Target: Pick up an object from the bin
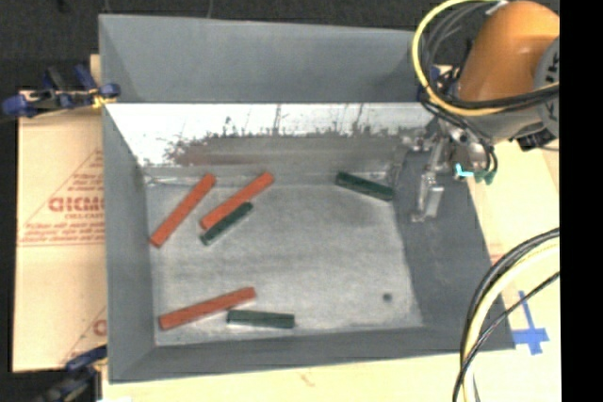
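Observation:
My gripper [427, 201] hangs at the right side of the bin, close to the right wall, with its fingers pointing down and a small gap between them. It is open and nothing is between the fingers. Just to its left, near the back wall, a dark green stick [365, 185] lies flat on the bin floor. The stick's right end is a short way from the fingers and they do not touch.
At the left lie two orange-red sticks [183, 210] [238, 199], with a dark green stick [226, 223] alongside the second. Near the front lie another orange-red stick [207, 308] and a dark green stick [260, 319]. The arm's orange cover and cables hang over the back right corner.

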Controlling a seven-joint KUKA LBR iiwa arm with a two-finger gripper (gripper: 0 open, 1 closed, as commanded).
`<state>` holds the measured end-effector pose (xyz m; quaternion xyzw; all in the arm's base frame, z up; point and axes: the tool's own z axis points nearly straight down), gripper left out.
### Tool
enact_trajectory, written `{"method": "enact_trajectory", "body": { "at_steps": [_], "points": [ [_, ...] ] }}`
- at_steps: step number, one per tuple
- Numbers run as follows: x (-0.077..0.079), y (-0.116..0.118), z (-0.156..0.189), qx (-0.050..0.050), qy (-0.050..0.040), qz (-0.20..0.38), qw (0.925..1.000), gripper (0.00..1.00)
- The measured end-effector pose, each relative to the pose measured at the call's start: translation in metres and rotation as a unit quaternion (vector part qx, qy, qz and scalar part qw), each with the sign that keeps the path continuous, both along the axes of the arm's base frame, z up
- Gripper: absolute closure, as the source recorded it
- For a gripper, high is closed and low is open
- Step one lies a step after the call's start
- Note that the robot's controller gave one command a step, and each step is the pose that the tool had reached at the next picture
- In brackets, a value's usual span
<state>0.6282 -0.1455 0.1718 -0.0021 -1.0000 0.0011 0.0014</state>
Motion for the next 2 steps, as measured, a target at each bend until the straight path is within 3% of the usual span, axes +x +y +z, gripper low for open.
{"method": "enact_trajectory", "body": {
  "at_steps": [1, 2],
  "points": [
    [0.021, 0.024, -0.055, 0.002, -0.0018, -0.066, 0.9978, 0.0],
    [0.027, 0.007, -0.099, 0.0, 0.0009, -0.049, 0.9988, 0.0]
  ]
}}
